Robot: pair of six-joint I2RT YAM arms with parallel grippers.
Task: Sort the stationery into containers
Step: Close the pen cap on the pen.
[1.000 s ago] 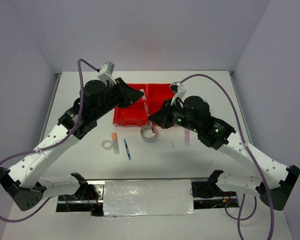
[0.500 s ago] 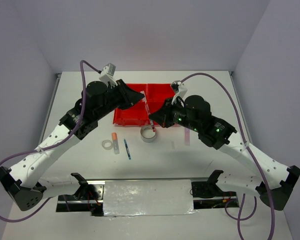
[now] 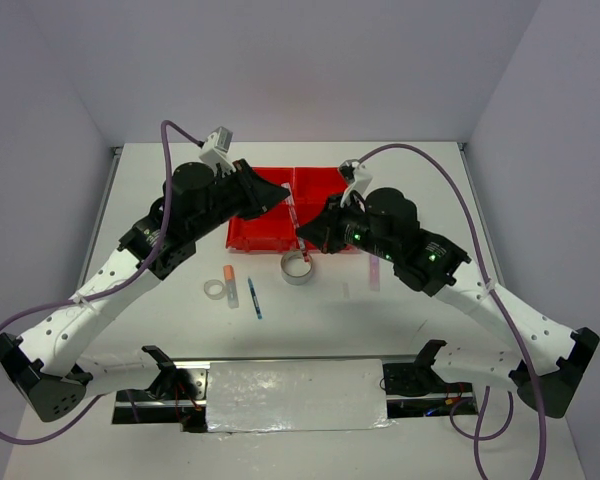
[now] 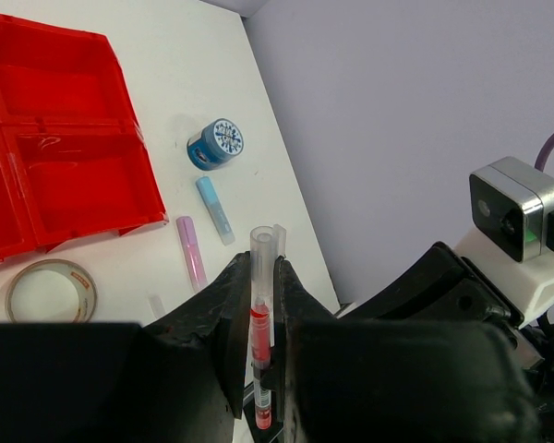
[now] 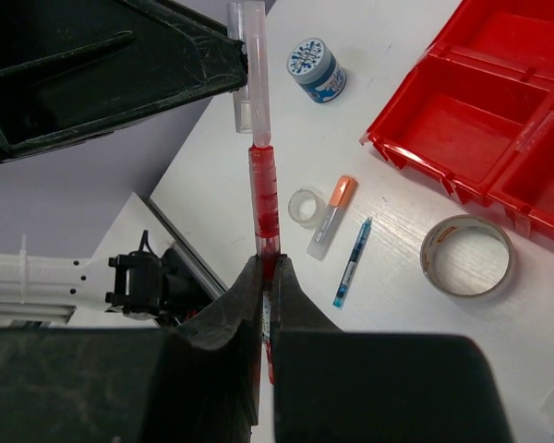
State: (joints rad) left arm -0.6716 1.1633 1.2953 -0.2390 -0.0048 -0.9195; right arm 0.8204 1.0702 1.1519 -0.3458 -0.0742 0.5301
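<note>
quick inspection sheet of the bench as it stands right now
surface: white table, no spills seen
job's things: red tray, visible compartments empty; red pen held in the air; tape ring, small clear ring, orange stub, blue pen, pink stick and blue jar with a patterned lid on the table
clutter: small clear scrap by the pink stick
grippers: left gripper and right gripper, jaws of both shut on the red pen
cables: purple cables loop above the arms
surroundings: pale walls
</note>
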